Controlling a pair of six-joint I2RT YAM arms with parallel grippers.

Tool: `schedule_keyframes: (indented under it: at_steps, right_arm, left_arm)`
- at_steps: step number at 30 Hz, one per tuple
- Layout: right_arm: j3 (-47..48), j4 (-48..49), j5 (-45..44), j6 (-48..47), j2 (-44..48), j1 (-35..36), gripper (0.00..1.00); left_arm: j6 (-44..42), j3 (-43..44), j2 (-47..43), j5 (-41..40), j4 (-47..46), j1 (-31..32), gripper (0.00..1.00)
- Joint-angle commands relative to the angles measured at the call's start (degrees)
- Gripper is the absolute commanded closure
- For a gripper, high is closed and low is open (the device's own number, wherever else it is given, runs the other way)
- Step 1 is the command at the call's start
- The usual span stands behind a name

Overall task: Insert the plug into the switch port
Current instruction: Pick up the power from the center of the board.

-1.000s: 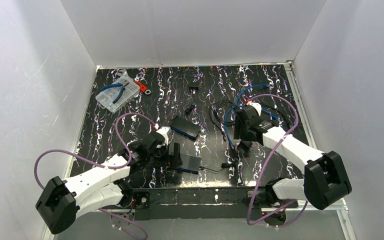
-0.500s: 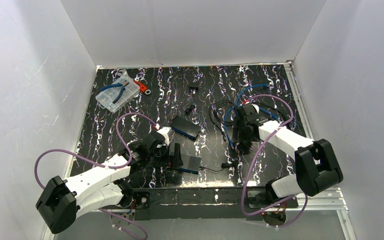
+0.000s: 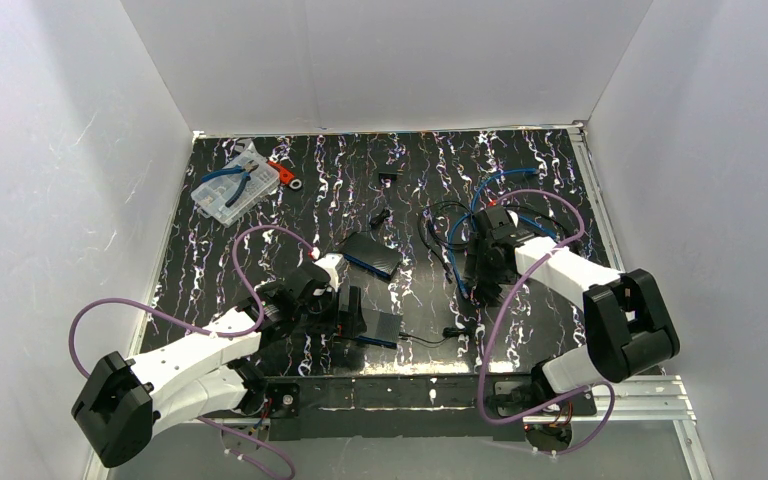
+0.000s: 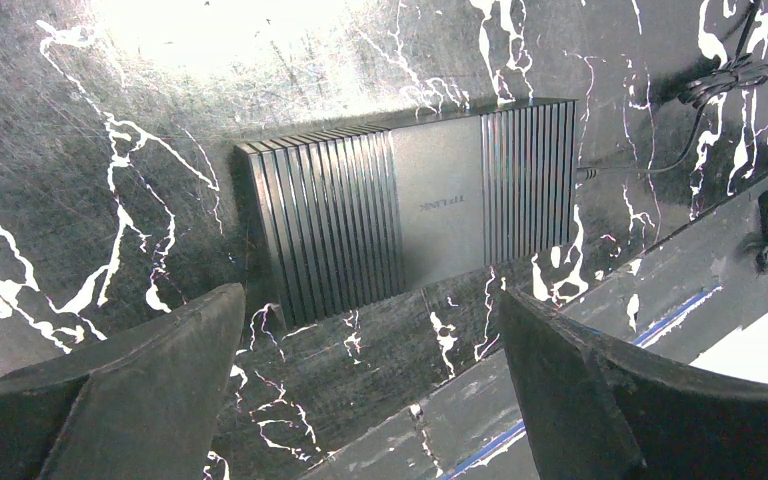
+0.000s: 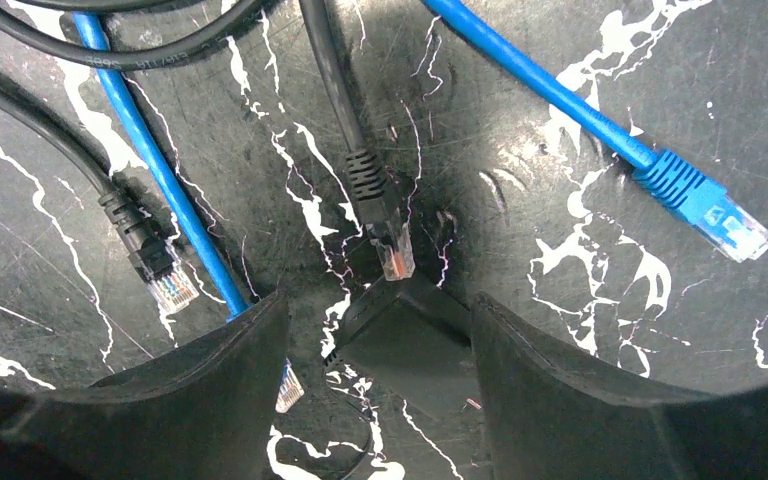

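The switch (image 4: 430, 205) is a flat black ribbed box lying on the marbled mat, ahead of my left gripper (image 4: 370, 385), which is open and empty just short of it. In the top view the switch (image 3: 382, 328) lies right of that gripper (image 3: 352, 312). Its ports do not show. My right gripper (image 5: 375, 375) is open and hangs low over the cables (image 3: 482, 288). A black cable ends in a clear plug (image 5: 396, 259) just ahead of its fingers. A small black block (image 5: 410, 345) lies between the fingers, untouched.
A blue cable's plug (image 5: 722, 219) lies to the right, and another black cable's plug (image 5: 167, 288) and a blue cable (image 5: 155, 165) to the left. A second black box (image 3: 372, 254) lies mid-mat. A clear parts case with pliers (image 3: 232, 187) sits far left.
The right arm's elbow has swung in and its gripper has shifted slightly back over the cable ends. The left arm has not moved.
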State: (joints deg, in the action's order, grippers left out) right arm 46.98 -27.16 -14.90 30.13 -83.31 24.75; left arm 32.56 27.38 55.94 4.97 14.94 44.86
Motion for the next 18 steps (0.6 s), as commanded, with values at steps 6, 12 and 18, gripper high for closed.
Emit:
schedule_keyframes:
  at_steps: [6,12,18]
  right_arm:
    - [-2.81,-0.90,2.00,3.26,3.92,-0.14,0.28]
    - [-5.18,-0.35,4.51,5.41,6.21,-0.14,0.28]
    - [-8.22,0.34,6.27,7.11,10.73,-0.14,0.28]
  left_arm:
    - [-0.92,1.01,-0.78,0.48,-0.20,0.14,0.02]
    - [-0.87,0.85,-2.13,0.65,0.09,0.15,0.02]
    - [-0.87,0.63,-2.75,1.00,-0.06,0.21,0.02]
